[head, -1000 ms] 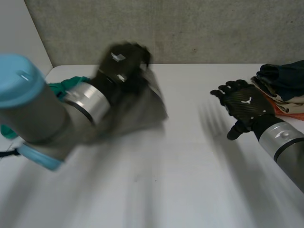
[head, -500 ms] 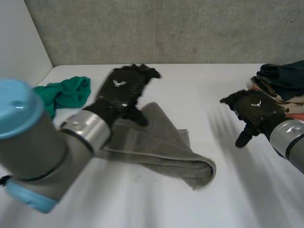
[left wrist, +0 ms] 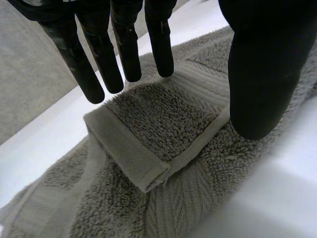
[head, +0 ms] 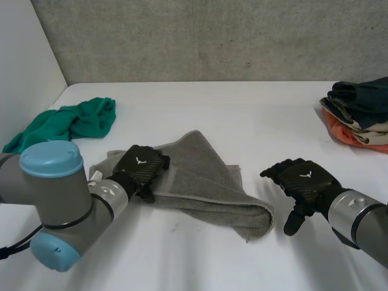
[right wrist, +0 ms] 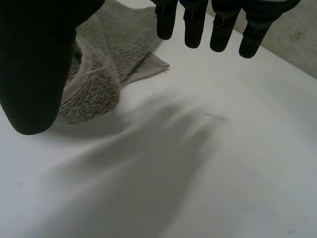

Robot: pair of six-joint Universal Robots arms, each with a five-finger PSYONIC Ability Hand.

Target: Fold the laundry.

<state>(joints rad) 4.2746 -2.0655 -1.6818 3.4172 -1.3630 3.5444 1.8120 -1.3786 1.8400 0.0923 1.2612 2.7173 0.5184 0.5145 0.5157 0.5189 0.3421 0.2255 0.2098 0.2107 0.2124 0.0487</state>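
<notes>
Head view: a white bench (head: 200,103) is stretching across the frame, running up to a grey wall (head: 212,36) at the top. The robot's left arm (head: 54,200) is reaching in from the lower left and its right arm (head: 364,224) from the lower right. A grey towel (head: 206,182), the laundry in play, is lying loosely folded at the centre of the frame, its thick rolled end pointing toward the lower right. A green cloth (head: 66,124) is lying bunched at the upper left, well apart from the towel, while a pile of folded clothes (head: 361,112) is sitting at the right edge. The left hand (head: 140,170) is resting on the towel's left part. In the left wrist view its fingers (left wrist: 104,59) are reaching out straight over a folded-back hemmed corner, thumb set apart at the side, gripping nothing. The right hand (head: 303,182) is hovering just right of the towel's rolled end, apart from it. The right wrist view is showing its fingers (right wrist: 193,25) straight and spread above bare bench, holding nothing.
</notes>
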